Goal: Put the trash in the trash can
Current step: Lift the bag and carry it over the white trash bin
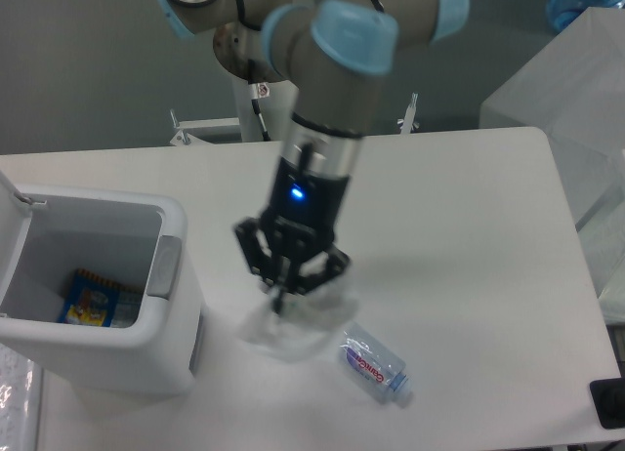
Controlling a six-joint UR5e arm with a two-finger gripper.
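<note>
Fingers (283, 297) clenched on the crumpled plastic wrapper (293, 326), hanging just right of the trash can (166, 305) above the desk (479, 236). Water bottle (375, 364) lying on the desk further right of the trash can, partly hidden behind the wrapper. Colourful packet (93, 302) inside the open trash can

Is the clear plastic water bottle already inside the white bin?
No, the clear plastic water bottle lies on the white table, outside the white bin.
</note>
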